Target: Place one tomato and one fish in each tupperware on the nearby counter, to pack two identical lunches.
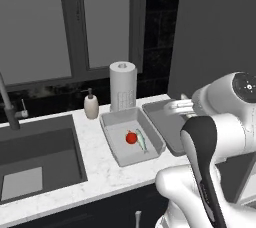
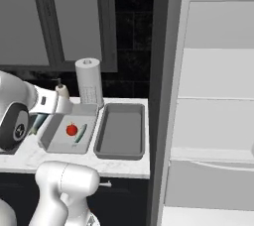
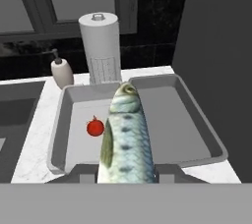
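We hold a fish (image 3: 125, 134) clamped in the gripper (image 3: 127, 175), above the counter's (image 1: 107, 172) front edge. We should carry it over the empty tupperware (image 2: 120, 130), beside the paper towel roll (image 2: 89, 81), lowering before release.

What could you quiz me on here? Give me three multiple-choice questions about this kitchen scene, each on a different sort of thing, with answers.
1. Where does the paper towel roll stand?
A. in the sink
B. on the counter behind the trays
C. on a fridge shelf

2. How many tomatoes lie in the left tupperware?
A. none
B. one
C. three

3. What is the hand doing?
A. holding a fish
B. hanging open with nothing in it
C. gripping the soap bottle

Answers: 1 B, it stands upright by the window, just behind the trays. 2 B, one red tomato lies beside a small fish. 3 A, the hand view has the fish rising from between the fingers.
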{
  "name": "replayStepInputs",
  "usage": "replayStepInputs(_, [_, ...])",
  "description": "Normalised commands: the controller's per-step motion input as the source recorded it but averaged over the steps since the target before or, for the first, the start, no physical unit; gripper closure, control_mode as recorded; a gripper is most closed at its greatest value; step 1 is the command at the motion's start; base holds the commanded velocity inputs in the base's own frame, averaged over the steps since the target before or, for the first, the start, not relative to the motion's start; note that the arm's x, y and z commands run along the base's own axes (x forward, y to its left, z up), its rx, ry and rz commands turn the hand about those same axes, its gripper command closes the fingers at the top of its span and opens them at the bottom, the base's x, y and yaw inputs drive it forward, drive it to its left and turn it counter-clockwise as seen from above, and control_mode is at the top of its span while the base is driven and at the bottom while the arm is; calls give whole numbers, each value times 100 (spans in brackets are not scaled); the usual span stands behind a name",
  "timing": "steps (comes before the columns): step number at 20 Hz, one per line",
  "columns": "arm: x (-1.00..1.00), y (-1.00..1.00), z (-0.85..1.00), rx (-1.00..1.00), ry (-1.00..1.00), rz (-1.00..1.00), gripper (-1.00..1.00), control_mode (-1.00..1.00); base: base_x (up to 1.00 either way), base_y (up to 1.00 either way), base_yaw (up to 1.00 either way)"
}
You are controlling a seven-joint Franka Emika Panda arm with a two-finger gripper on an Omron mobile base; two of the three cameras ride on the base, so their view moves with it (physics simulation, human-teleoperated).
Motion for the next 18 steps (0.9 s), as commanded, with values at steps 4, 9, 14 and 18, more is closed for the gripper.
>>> replayStepInputs(4, [43,-38,-54,-1,-2,16,100,-100,0,0,0])
replayStepInputs(9, [69,-52,-83,-18,1,31,100,-100,0,0,0])
replayStepInputs(14, [60,-3,-52,-15,10,9,100,-100,0,0,0])
replayStepInputs(18, [41,0,-44,-3,7,0,100,-100,0,0,0])
